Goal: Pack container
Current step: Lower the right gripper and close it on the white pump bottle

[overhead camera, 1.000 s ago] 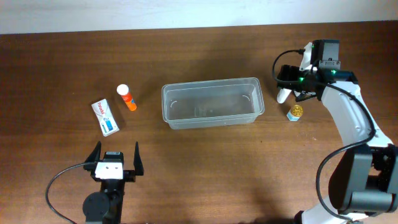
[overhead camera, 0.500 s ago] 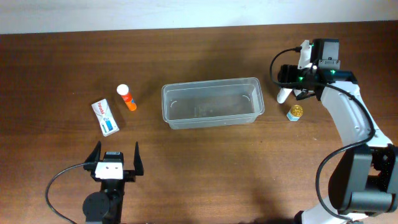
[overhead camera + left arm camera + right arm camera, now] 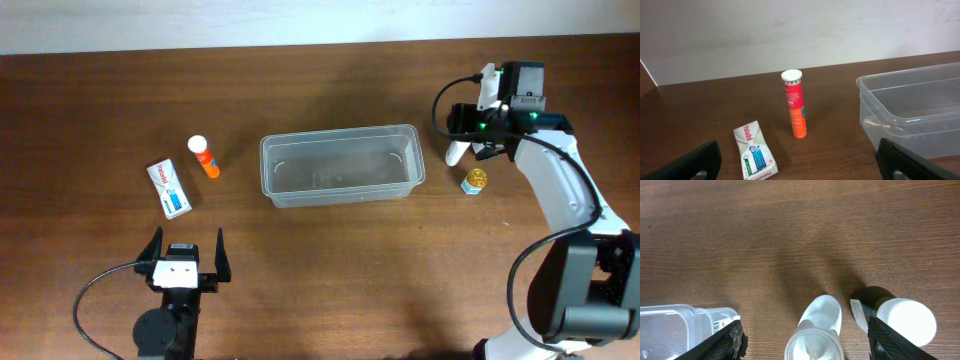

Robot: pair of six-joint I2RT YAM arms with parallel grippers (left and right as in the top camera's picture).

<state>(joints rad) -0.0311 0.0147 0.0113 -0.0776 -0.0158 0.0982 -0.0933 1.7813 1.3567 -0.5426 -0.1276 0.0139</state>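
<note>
The clear plastic container (image 3: 340, 165) stands empty mid-table; its corner shows in the right wrist view (image 3: 675, 325) and its side in the left wrist view (image 3: 910, 110). My right gripper (image 3: 468, 135) is open, its fingers (image 3: 816, 342) either side of a white bottle (image 3: 455, 152) (image 3: 817, 327) without touching it. A dark bottle with a white cap (image 3: 902, 320) stands beside it. An orange tube with a white cap (image 3: 204, 156) (image 3: 796, 105) and a small white-blue box (image 3: 170, 188) (image 3: 755, 152) sit left of the container. My left gripper (image 3: 186, 255) (image 3: 802, 167) is open and empty.
A small jar with a gold lid (image 3: 474, 181) stands right of the container, just below my right gripper. The right arm's cable (image 3: 440, 100) loops above the container's right end. The dark wooden table (image 3: 330, 270) runs back to a pale wall.
My right gripper has shifted very slightly to the left over the white bottle. Nothing else has moved.
</note>
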